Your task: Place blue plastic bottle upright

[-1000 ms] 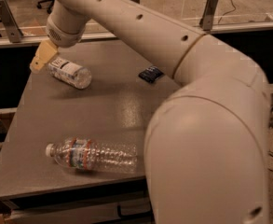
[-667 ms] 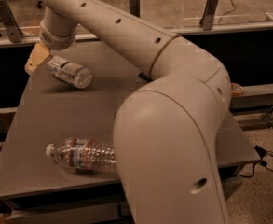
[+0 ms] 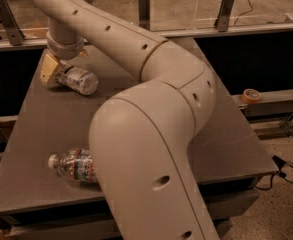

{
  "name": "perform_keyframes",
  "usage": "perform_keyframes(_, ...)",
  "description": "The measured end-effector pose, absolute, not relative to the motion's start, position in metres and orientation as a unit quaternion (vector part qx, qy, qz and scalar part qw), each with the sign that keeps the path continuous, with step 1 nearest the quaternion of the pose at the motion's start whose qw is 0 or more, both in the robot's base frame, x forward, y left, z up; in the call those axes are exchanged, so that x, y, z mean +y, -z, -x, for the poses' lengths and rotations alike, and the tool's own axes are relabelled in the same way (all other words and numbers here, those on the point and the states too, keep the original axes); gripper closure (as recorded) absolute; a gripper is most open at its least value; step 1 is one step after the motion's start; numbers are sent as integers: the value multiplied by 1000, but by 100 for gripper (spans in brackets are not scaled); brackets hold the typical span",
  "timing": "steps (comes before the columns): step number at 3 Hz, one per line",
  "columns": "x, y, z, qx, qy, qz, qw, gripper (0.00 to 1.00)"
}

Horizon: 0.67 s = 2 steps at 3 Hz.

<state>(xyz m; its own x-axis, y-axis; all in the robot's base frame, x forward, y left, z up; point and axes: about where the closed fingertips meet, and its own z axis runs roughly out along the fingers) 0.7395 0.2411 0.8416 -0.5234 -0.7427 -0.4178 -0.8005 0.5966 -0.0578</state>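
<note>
Lying sideways, blue plastic bottle (image 3: 80, 79) touches the gripper (image 3: 54, 70).

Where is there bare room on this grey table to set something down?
Between the small white-labelled clear bottle far-left, where the hand sits, and the ribbed clear bottle near-left; also the grey table's right strip. The beige robot arm crowds the middle.

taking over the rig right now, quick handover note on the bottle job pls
Gripper: far left of the table, right at the left end of the blue plastic bottle; grasp not confirmed.
Blue plastic bottle: lying on its side on the table, not lifted.
Ribbed bottle: lying near the front edge, partly behind the arm; not part of the job.
Done: gripper is at the bottle. Left: grip, stand it upright, release.
</note>
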Motion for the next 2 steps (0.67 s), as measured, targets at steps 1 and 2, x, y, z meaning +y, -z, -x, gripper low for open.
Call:
perform_keyframes(1,230,-844,-740,879,-47,432,196,39)
perform_keyframes(2,224,-864,-737,875,-45,430,217,62)
